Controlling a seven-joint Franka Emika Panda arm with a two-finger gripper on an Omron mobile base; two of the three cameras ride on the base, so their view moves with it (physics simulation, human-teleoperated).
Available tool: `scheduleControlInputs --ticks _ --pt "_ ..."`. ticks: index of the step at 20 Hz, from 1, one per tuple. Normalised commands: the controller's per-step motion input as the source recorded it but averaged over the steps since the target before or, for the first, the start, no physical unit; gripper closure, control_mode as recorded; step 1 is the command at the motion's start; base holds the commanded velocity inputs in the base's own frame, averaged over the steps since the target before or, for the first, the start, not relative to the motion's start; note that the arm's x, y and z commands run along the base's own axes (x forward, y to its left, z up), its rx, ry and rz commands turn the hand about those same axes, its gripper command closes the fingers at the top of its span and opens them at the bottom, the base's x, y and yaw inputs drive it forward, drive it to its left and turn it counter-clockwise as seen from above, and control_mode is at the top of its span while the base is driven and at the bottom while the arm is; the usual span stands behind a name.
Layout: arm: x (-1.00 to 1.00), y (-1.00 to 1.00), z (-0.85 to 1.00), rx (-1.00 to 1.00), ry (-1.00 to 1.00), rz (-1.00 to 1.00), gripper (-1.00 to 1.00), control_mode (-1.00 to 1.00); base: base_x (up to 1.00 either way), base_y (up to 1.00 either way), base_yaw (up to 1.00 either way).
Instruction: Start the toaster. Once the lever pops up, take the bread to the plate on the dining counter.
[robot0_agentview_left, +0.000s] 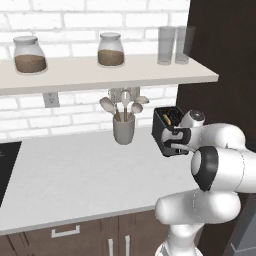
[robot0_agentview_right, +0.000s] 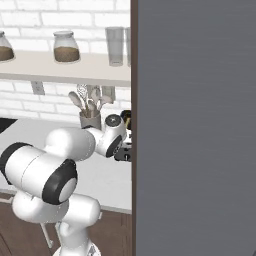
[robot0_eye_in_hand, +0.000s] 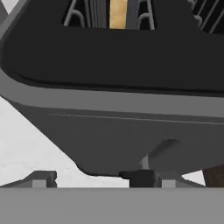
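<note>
Jaws spread wide, gripping nothing; finger low left, other right, straddling black lever on toaster front. Contact with lever: can't tell. Arm reaching forward, hand tucked right against toaster at right end of table, near utensil cup. Hand view catches bread, tan sliver down in slot. Right base view mostly blocked by grey panel.
</note>
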Motion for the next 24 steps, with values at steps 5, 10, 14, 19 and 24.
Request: scheduleControlInputs --ticks 5,10,14,19,24 --pt "-0.07 0.0 -0.59 0.0 0.0 0.0 -1.0 -1.0 0.0 0.0 0.0" --pt "-0.95 0.0 0.6 0.0 -0.19 -0.01 -1.0 -1.0 0.0 0.0 0.0" --pt "-0.55 0.03 1.0 0.0 -0.13 -0.02 -1.0 -1.0 0.0 0.0 0.0" --pt "-0.03 0.24 1.0 0.0 -0.01 0.0 -1.0 -1.0 0.0 0.0 0.0" --pt "0.0 0.13 1.0 0.0 0.0 -0.01 -1.0 -1.0 0.0 0.0 0.0"
